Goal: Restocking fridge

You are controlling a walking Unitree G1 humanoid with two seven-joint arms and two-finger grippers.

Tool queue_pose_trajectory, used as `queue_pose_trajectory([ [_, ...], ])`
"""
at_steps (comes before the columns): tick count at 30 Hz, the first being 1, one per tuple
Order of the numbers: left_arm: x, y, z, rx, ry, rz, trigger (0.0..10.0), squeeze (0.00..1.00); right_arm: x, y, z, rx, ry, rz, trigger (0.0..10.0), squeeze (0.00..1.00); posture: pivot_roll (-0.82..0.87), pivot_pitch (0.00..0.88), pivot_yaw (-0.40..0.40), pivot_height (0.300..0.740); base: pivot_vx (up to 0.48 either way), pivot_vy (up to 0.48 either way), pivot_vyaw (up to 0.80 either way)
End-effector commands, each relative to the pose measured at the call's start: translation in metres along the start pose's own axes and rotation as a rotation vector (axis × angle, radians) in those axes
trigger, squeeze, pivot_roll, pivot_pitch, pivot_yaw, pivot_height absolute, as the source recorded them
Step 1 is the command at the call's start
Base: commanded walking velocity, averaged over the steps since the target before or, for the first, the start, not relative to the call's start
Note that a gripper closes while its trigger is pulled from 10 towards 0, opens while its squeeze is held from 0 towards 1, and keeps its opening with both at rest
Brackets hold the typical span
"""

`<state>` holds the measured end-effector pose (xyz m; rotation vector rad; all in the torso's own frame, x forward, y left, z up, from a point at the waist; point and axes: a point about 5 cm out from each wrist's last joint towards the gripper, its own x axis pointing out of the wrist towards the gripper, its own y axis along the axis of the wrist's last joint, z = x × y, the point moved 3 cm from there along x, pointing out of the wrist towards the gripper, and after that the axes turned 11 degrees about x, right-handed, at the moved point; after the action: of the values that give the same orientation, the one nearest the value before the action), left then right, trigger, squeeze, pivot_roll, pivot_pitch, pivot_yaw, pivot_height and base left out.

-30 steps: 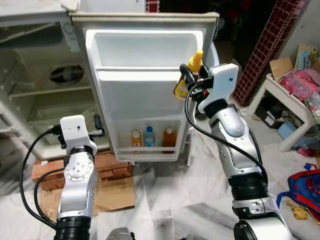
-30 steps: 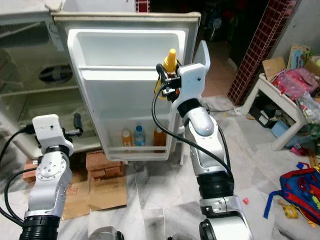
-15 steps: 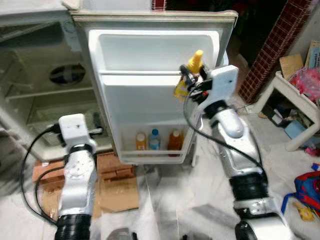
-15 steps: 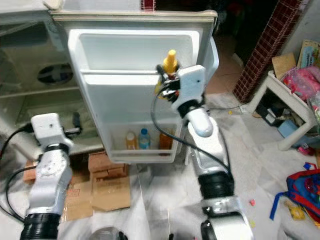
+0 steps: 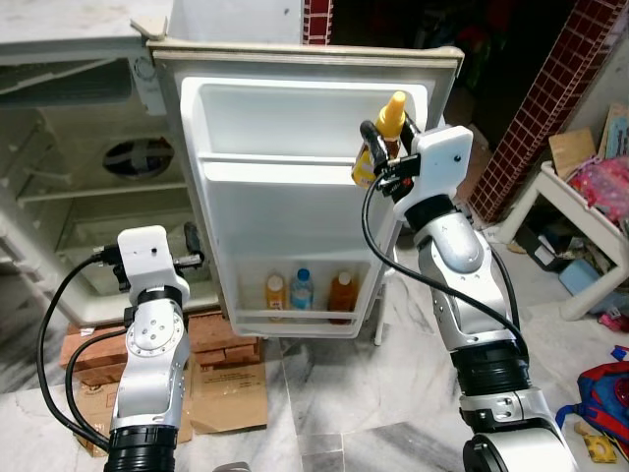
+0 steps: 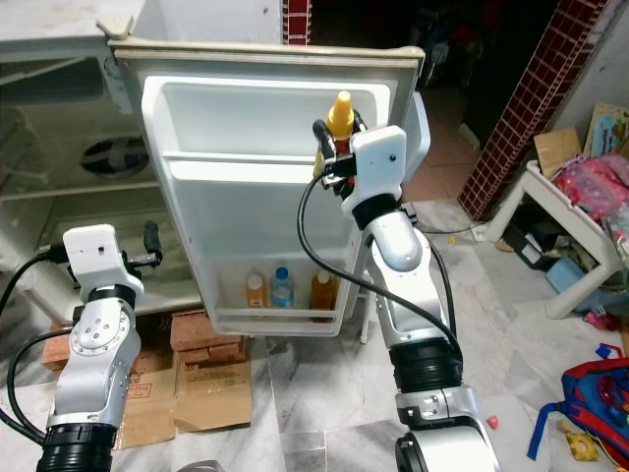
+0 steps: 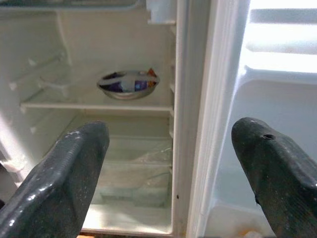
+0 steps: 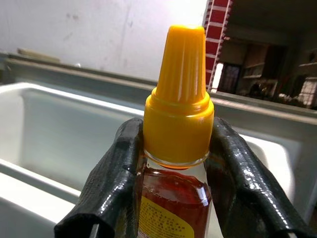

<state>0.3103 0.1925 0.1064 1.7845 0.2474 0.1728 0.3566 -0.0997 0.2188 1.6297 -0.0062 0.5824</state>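
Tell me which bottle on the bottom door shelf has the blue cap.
The middle bottle, standing between two orange-filled bottles; it alone is pale with a blue cap.

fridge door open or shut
Open. The fridge door is swung wide, its inner shelves facing the camera with three bottles in the bottom rack, and the fridge interior is exposed beside it.

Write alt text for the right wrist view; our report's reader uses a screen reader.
The right gripper is shut on a bottle with a yellow cone cap and reddish contents, one black finger on each side of its neck. Behind it is the open white fridge door.
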Motion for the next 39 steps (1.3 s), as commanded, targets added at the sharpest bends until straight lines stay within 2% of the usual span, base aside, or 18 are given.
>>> queue_pose_trajectory([
  [1,0.001,0.004,0.001,0.001,-0.007,0.014,10.0,0.0,0.005,0.011,-0.004,-0.02,0.024,0.047,10.0,0.0,0.05,0.0,-0.022,0.74,0.0,0.0,0.0],
  [8,0.001,0.003,0.002,0.002,-0.007,0.011,10.0,0.0,0.005,0.013,-0.002,-0.063,0.017,0.06,10.0,0.0,0.04,0.0,-0.023,0.74,0.0,0.0,0.0],
  [19,0.001,0.002,0.003,0.01,-0.01,0.006,10.0,0.0,0.011,0.019,-0.004,-0.061,0.03,0.087,10.0,0.0,0.04,0.0,-0.02,0.74,0.0,0.0,0.0],
  [25,0.001,0.002,0.003,0.015,-0.011,0.005,10.0,0.0,0.018,0.023,-0.01,-0.07,0.054,0.104,10.0,0.0,0.05,0.0,-0.019,0.74,0.0,0.0,0.0],
  [28,0.001,0.002,0.003,0.016,-0.01,0.004,10.0,0.0,0.027,0.029,-0.015,-0.155,0.05,0.134,10.0,0.0,0.05,0.0,-0.02,0.74,0.0,0.0,0.0],
  [35,0.001,0.001,0.003,0.019,-0.005,-0.001,10.0,0.0,0.035,0.032,-0.027,-0.204,0.091,0.164,10.0,0.0,0.05,0.0,-0.026,0.74,0.0,0.0,0.0],
  [39,0.0,0.001,0.002,0.019,0.001,-0.005,10.0,0.0,0.038,0.028,-0.031,-0.184,0.1,0.184,10.0,0.0,0.06,0.0,-0.031,0.74,0.0,0.0,0.0],
])
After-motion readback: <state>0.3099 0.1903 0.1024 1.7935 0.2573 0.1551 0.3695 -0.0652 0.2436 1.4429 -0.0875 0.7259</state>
